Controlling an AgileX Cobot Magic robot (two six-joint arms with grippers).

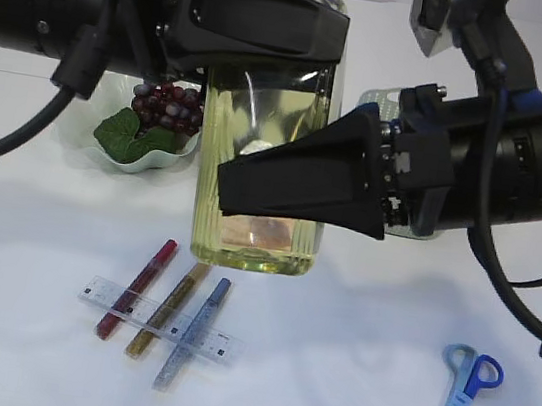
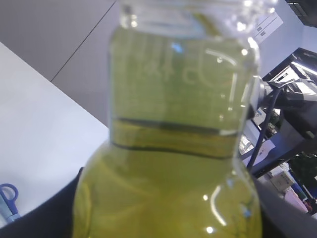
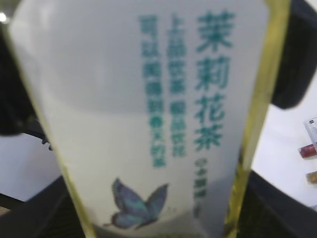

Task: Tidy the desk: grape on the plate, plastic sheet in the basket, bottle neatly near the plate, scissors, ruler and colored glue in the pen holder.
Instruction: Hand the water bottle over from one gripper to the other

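bottle (image 1: pixel 262 161) held upright in the air above mid-table, just beside plate (image 1: pixel 171 157) with grapes (image 1: pixel 167 106). your left claw (image 1: pixel 261 20) hugs its top, keeps it upright. right claw (image 1: pixel 304 182) around middle; can't tell if squeezing. scissors (image 1: pixel 465 387), ruler (image 1: pixel 156 320) not yet put away.

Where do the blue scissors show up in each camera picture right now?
Exterior view: scissors lie at the lower right on the white table.
Left wrist view: only a blue handle loop shows at the lower left edge.
Right wrist view: not in it.
Shared landmark: the bottle of yellow tea fills the middle of all three views.
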